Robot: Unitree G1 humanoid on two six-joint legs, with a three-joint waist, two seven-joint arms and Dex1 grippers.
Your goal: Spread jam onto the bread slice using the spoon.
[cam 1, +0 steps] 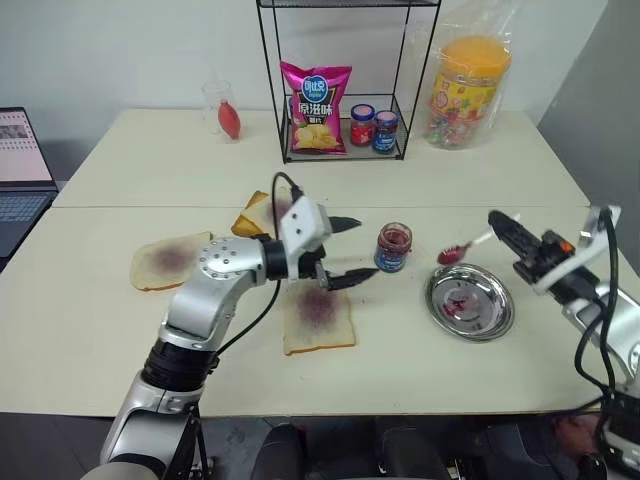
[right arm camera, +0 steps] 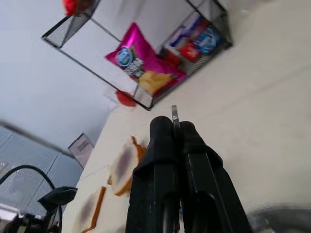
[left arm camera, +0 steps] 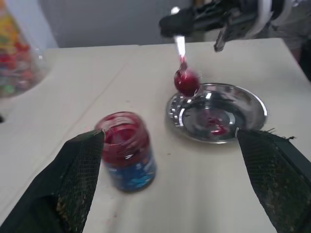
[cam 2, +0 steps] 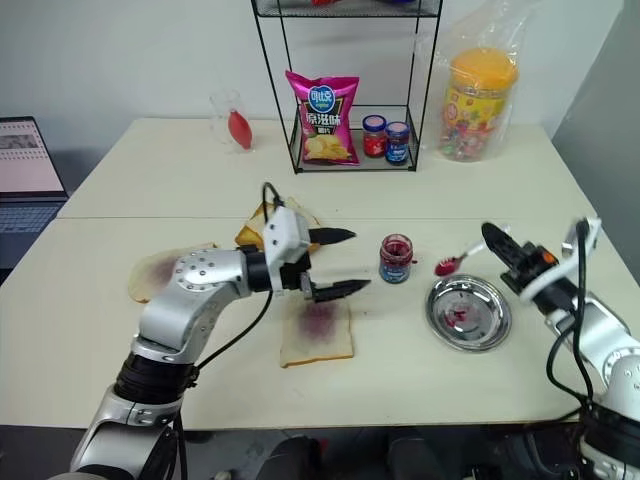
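The open jar of jam [cam 1: 394, 247] stands on the table between my two grippers. The bread slice [cam 1: 318, 315], purple-stained in the middle, lies flat near the front edge, just under my left gripper [cam 1: 352, 252]. That gripper is open and empty, pointing level toward the jar [left arm camera: 127, 150]. My right gripper [cam 1: 505, 232] is shut on the handle of the spoon [cam 1: 462, 249]. The spoon's bowl, loaded with red jam [left arm camera: 186, 81], hangs over the far rim of the steel dish [cam 1: 469, 301], between the dish and the jar. The handle tip [right arm camera: 175, 114] pokes out past the shut fingers.
Another stained slice [cam 1: 168, 260] lies to the left and a stacked pair [cam 1: 258, 215] sits behind my left arm. At the back stand a wire rack [cam 1: 345, 90] with a chips bag [cam 1: 316, 108] and two lidded jars [cam 1: 374, 128], and a candy jar [cam 1: 468, 90]. A laptop [cam 1: 20, 170] is at the far left.
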